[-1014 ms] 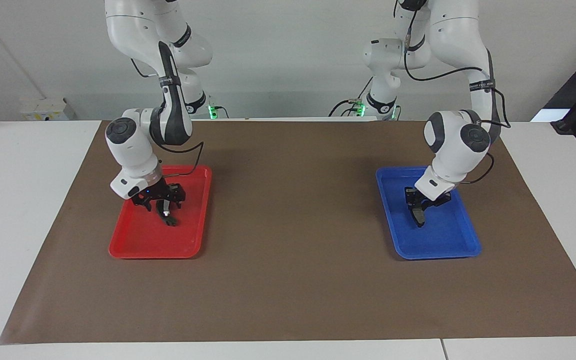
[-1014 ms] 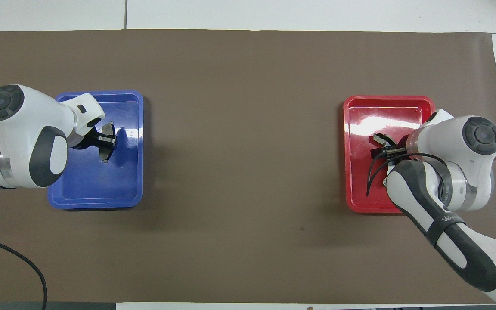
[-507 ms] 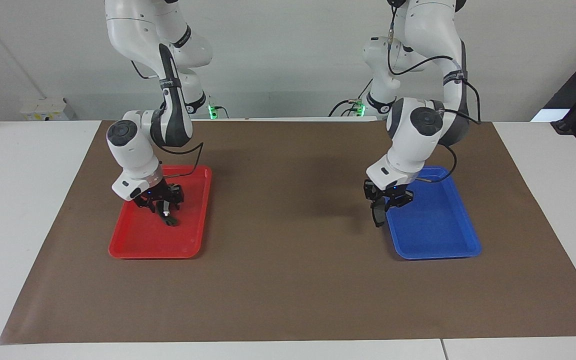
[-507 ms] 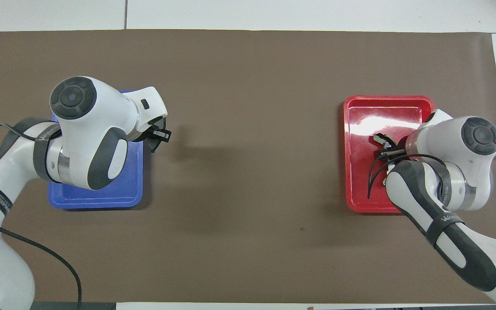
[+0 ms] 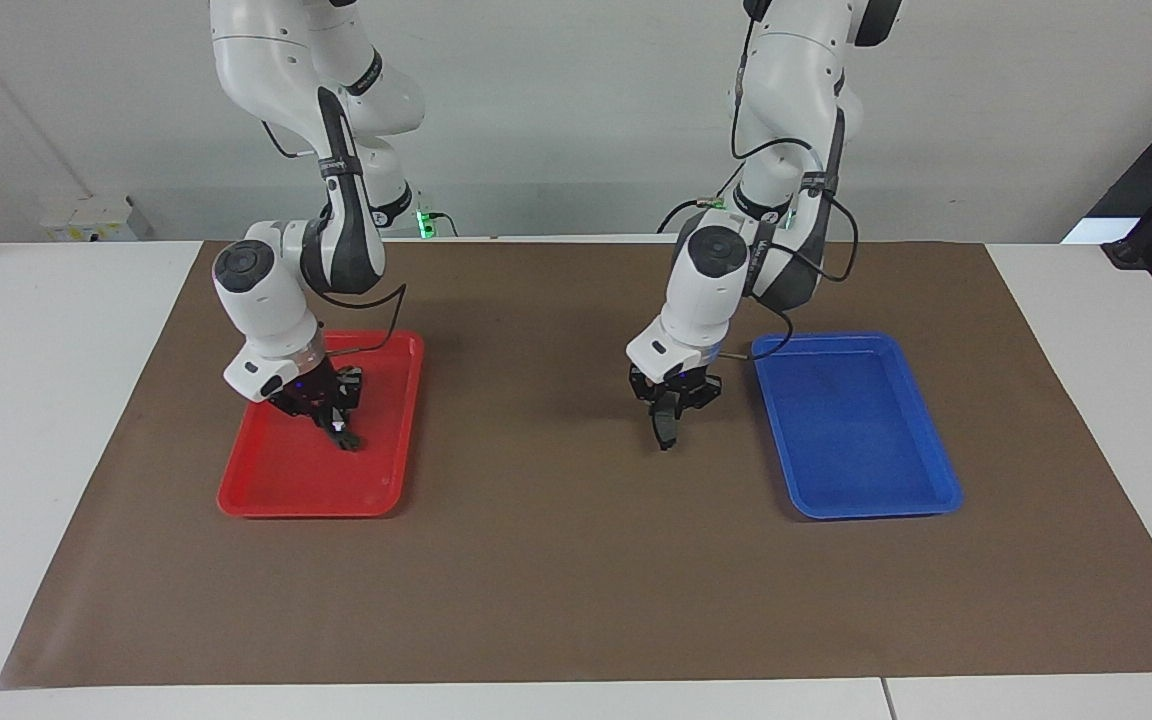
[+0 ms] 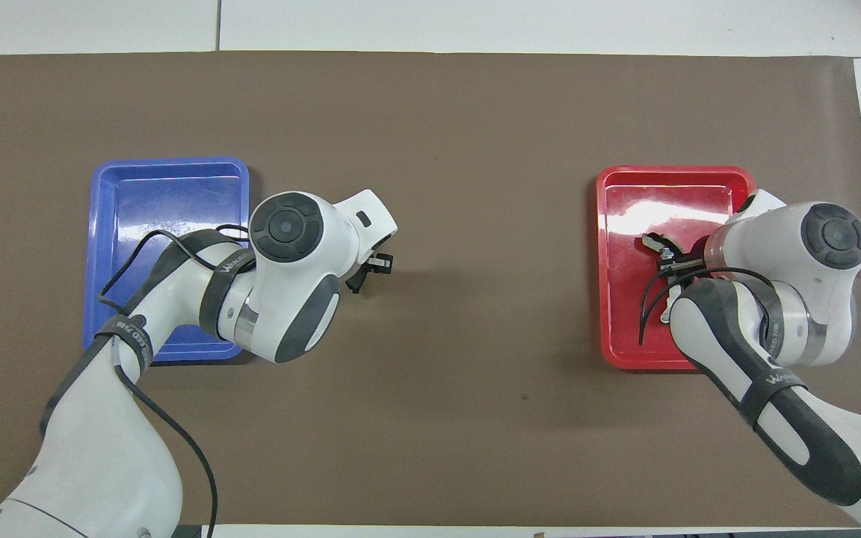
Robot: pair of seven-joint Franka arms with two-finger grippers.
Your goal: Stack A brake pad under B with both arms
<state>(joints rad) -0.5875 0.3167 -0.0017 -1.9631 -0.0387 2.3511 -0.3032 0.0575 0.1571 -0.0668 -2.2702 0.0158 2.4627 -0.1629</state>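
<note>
Facing view: the left end effector point(image 5: 671, 412) now hangs over the bare brown mat point(image 5: 576, 560) near the middle of the desk point(image 5: 56, 400). A second ago it was low inside the blue tray point(image 5: 856, 440), which now lies off toward the left arm's end with nothing in it. Its fingers are pinched narrow on the A brake pad point(image 5: 666, 435), a short dark piece that dangles straight below the fingertips, clear of the mat. The right end effector point(image 5: 334, 420) is down in the red tray point(image 5: 266, 495) and has barely shifted, but its fingers, spread wide a second ago, have closed onto B point(image 5: 344, 440). B is the dark curved piece with a pale glint, directly under the tips and seemingly still resting on the tray floor. Overhead view: the left arm has swung from the blue tray toward the centre, and the pad shows as a dark sliver just beside its fingertips, over the mat. The right end effector sits over the red tray with B at its tips. Judging from this, both pieces are now gripped. The pad that belongs underneath is on its way to the stacking spot, and B has yet to be lifted.
</note>
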